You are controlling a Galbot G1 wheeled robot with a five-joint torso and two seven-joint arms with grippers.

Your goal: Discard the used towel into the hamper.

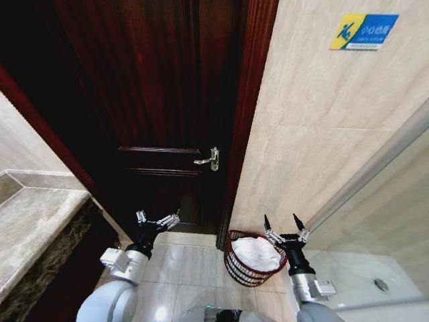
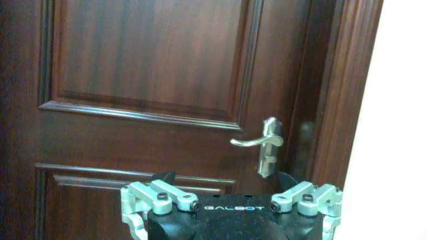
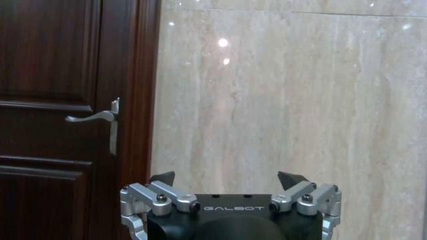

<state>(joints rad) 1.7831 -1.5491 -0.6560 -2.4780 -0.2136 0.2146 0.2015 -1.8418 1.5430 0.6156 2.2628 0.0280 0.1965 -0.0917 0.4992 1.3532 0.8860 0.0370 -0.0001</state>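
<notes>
White crumpled towel (image 1: 256, 253) seen lying inside small round reddish-brown wire hamper (image 1: 236, 268), just left of right gripper (image 1: 282, 226) fingers, spread wide, empty. Left gripper (image 1: 158, 219) likewise wide, faced toward dark wooden door (image 1: 161, 100). Discard step judged complete; arms already drawn back.

Readable marks: one brand word, one wall sign.
"GALBOT" is showing in pale letters on the black body of the left gripper (image 2: 227, 176) and the right gripper (image 3: 227, 176); a blue-and-yellow sign (image 1: 363, 31) near the tiled wall's upper edge is bearing characters too small to read.
</notes>
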